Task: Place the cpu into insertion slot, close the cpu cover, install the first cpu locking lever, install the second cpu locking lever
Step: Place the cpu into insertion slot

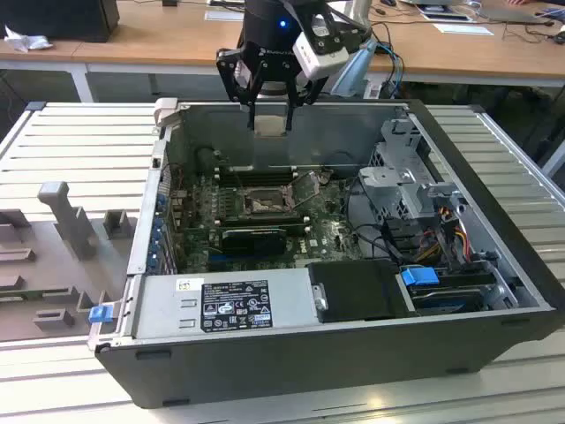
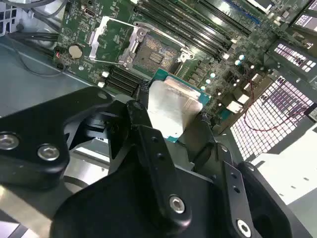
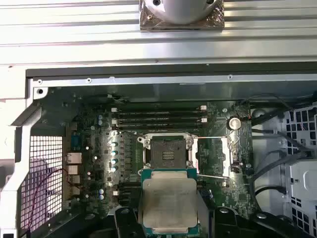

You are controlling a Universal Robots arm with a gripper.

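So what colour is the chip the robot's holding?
The chip is pale silvery-beige with a teal-green rim, clearest in the first wrist view.

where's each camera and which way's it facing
Exterior view: off the arm, looking down into the open computer case; shows the gripper holding the cpu.
First wrist view: on the arm, looking past the held cpu at the insertion slot.
Second wrist view: near the wrist, looking past black gripper links.
Both wrist views share cpu and insertion slot.

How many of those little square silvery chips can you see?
1. The small flat square pale silvery chip is pinched in the black gripper, above the open computer case. The square dark socket on the green board holds none. More could be hidden.
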